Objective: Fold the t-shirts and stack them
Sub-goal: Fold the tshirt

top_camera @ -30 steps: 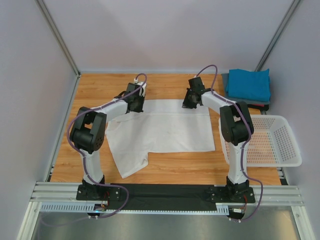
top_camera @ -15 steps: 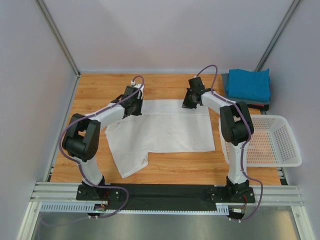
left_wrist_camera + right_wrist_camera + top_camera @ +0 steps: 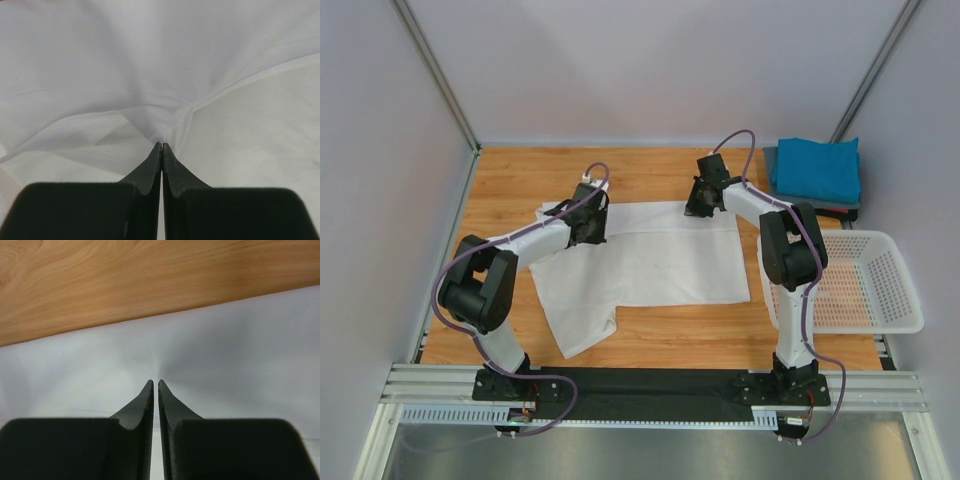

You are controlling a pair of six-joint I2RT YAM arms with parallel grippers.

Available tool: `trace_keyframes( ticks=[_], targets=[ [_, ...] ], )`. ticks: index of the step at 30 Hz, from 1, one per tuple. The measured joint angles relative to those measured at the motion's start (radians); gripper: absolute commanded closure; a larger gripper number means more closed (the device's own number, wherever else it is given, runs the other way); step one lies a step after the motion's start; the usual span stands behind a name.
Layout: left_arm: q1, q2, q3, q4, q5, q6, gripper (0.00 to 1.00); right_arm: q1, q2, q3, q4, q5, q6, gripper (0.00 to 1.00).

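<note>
The white t-shirt (image 3: 650, 265) lies spread on the wooden table (image 3: 510, 175), with one sleeve hanging toward the near left. My left gripper (image 3: 589, 227) is shut on a bunched fold of it at the shirt's far left; the left wrist view shows the cloth (image 3: 150, 60) puckering into the tips (image 3: 162, 145). My right gripper (image 3: 697, 208) is shut just inside the shirt's far edge; the right wrist view shows the cloth (image 3: 225, 340) at its tips (image 3: 155, 382). A folded teal t-shirt (image 3: 817, 168) lies on a dark grey one (image 3: 771, 162) at the back right.
A white mesh basket (image 3: 895, 290) stands at the right edge beside the right arm. Bare wood (image 3: 125, 280) lies just beyond the shirt's far edge. Grey walls with metal posts enclose the table on three sides.
My left gripper has moved nearer and slightly inward with the shirt's far-left part, leaving a raised fold of cloth behind it. The right gripper has stayed in place.
</note>
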Motion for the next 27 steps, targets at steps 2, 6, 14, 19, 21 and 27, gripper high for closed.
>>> trace_keyframes(
  ticks=[2,6,14,19,21,27],
  targets=[
    [-0.006,-0.008,-0.002,-0.01,-0.001,-0.02,0.91,0.0,0.0,0.0,0.0,0.0,0.0,0.92],
    [-0.035,-0.009,-0.002,-0.035,0.006,-0.069,0.76,0.0,0.0,0.0,0.0,0.0,0.0,0.92],
    [-0.08,-0.023,-0.006,-0.079,0.022,-0.171,0.34,0.0,0.0,0.0,-0.002,0.0,-0.001,0.92],
    [-0.077,-0.126,-0.008,-0.116,-0.056,-0.184,0.3,0.0,0.0,0.0,-0.002,-0.001,-0.003,0.92],
    [-0.068,-0.163,0.0,-0.121,-0.095,-0.183,0.27,0.0,0.0,0.0,-0.002,-0.001,-0.005,0.92],
    [0.018,-0.147,0.024,-0.094,-0.129,-0.182,0.36,0.0,-0.005,-0.003,-0.005,-0.001,-0.012,0.92]
  ],
)
